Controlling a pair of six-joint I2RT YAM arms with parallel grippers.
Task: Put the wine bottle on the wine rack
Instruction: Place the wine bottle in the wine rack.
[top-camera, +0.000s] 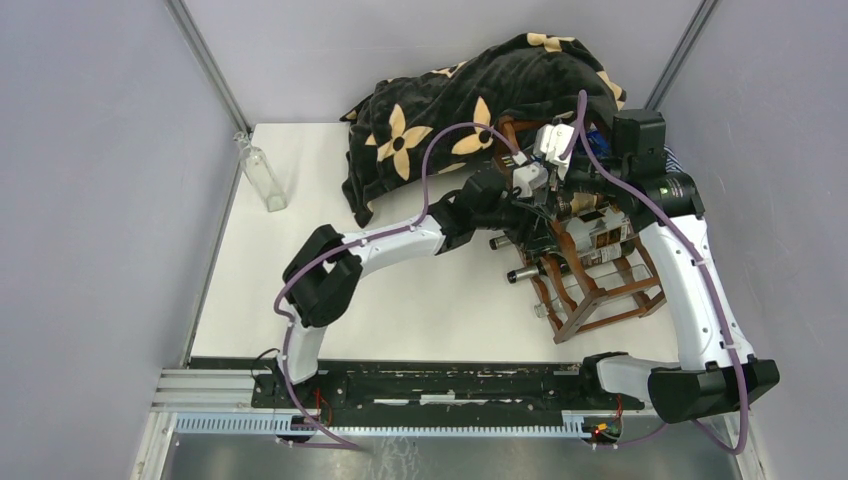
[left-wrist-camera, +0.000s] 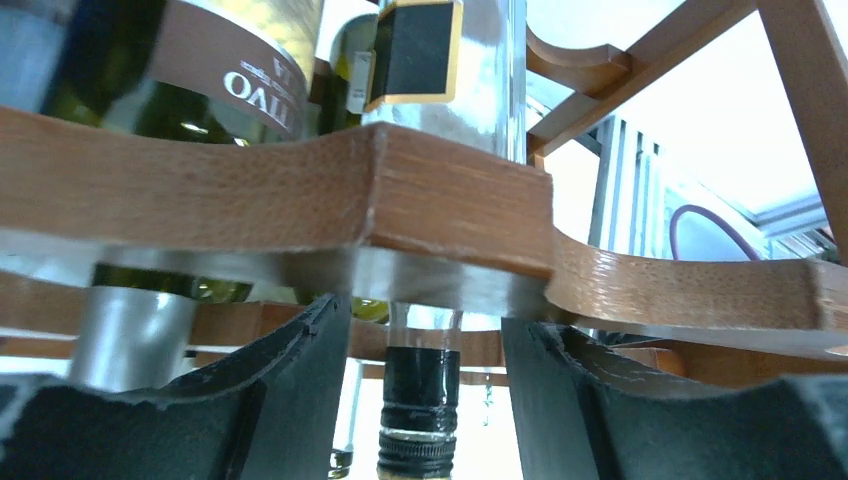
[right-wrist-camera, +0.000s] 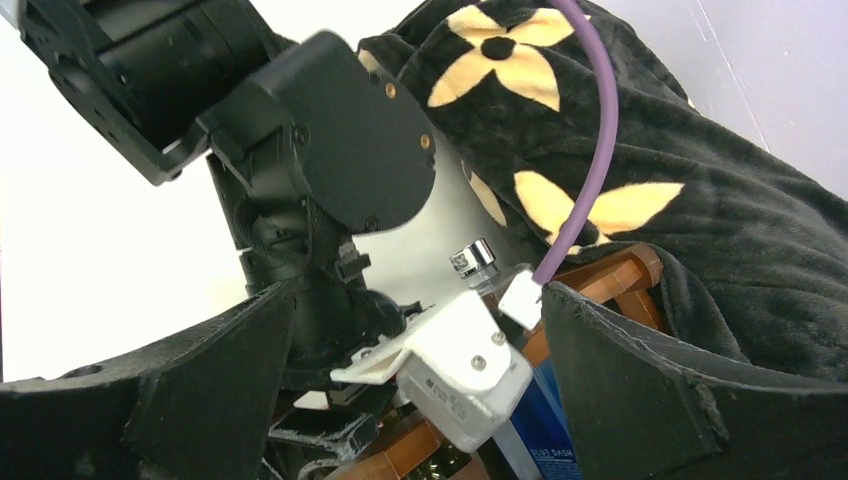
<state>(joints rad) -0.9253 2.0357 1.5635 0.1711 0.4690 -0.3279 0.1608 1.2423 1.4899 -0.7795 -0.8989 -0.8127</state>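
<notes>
Left claw (left-wrist-camera: 420, 335) status: jaws apart, gripping nothing. Its two black fingers stand on either side of the wine bottle (left-wrist-camera: 418, 405), with a gap between each finger and the black-capped neck. We judge that the wine bottle lies in a lower tier of the wine rack (left-wrist-camera: 250, 185), neck pointing out under a scalloped rail. In that case the rack carries its weight and no grip is needed.

Right claw (right-wrist-camera: 420, 290) status: spread wide, empty. It hovers above the rack, right of centre in the top view. We judge that this position leaves the left arm room to work.

A further bottle rests on the rail in the upper part of the left wrist view: a green bottle (left-wrist-camera: 120, 80).

We find the rack on a white surface (top-camera: 430, 300), right of centre. A black blanket (top-camera: 470, 100) with yellow flowers lies heaped at upper centre, against the rack's far end. A slim glass bottle (top-camera: 263, 178) stands upright at the upper left edge. Plain grey walls (top-camera: 90, 200) enclose the surface on three sides.
</notes>
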